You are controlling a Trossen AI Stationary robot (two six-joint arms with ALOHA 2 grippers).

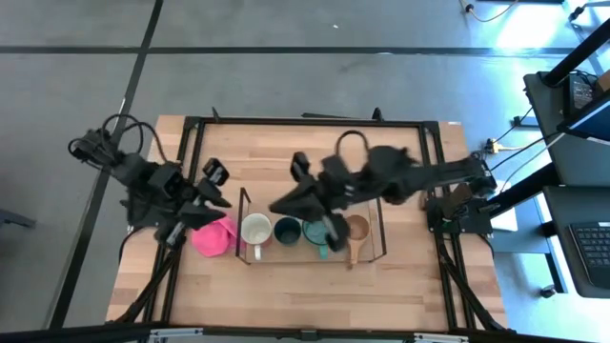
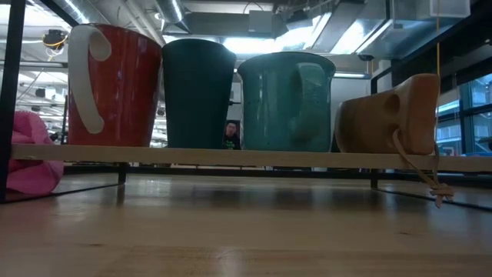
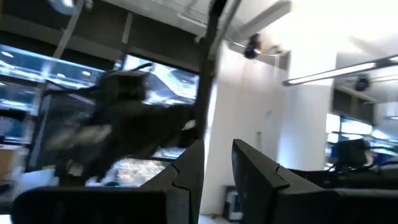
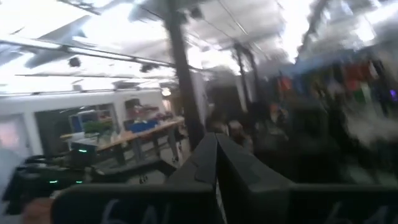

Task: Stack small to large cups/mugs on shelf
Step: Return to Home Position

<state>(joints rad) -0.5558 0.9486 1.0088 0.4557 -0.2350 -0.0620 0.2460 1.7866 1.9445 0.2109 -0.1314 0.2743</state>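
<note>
Four cups stand in a row on the black wire shelf point(image 1: 244, 202): a white-rimmed mug point(image 1: 255, 230) with a red-brown side point(image 2: 115, 85), a small dark green cup point(image 1: 288, 230), a larger teal mug point(image 1: 317, 232) and a tan wooden long-handled cup point(image 1: 356, 229). They rest on their bases on the shelf's board point(image 2: 246, 155). My left gripper point(image 1: 217, 202) hovers left of the shelf, above a pink item; its fingers point(image 3: 186, 171) stand slightly apart with nothing between them. My right gripper point(image 1: 276, 207) is in the air over the shelf's far side, shut point(image 4: 216, 165) and holding nothing.
A pink lumpy item point(image 1: 214, 236) lies on the table just left of the shelf point(image 2: 31, 154). A black metal frame point(image 1: 315, 122) edges the wooden table. Bare wood lies in front of the shelf, toward the near edge point(image 1: 305, 295).
</note>
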